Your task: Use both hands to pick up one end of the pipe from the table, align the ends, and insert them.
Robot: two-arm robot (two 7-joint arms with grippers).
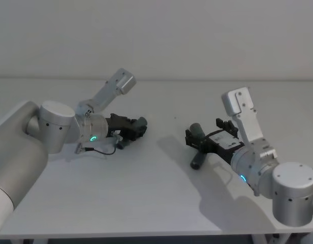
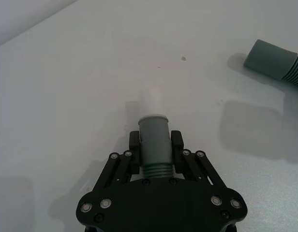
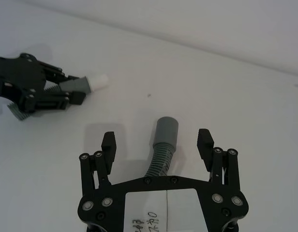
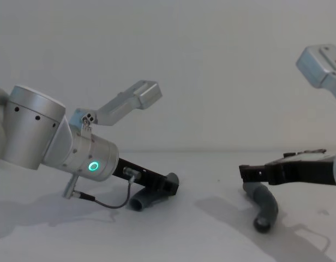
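My left gripper (image 1: pixel 137 127) is shut on one dark grey pipe piece (image 1: pixel 142 122), low over the white table (image 1: pixel 156 203). In the left wrist view its fingers (image 2: pixel 177 140) clamp the tube (image 2: pixel 154 140) just behind its collar, and the lighter spigot end (image 2: pixel 151 101) points away. The second pipe piece (image 1: pixel 196 152) lies on the table to the right. My right gripper (image 1: pixel 201 133) stands open over it, one finger (image 3: pixel 109 142) on each side of its round end (image 3: pixel 166 129), not touching. The chest view shows the same piece (image 4: pixel 264 206) under the right gripper (image 4: pixel 250 173).
The white table runs back to a plain wall. A thin black cable (image 1: pixel 98 150) loops from the left wrist to the left gripper. Bare surface lies between the two pipe pieces and toward the front edge.
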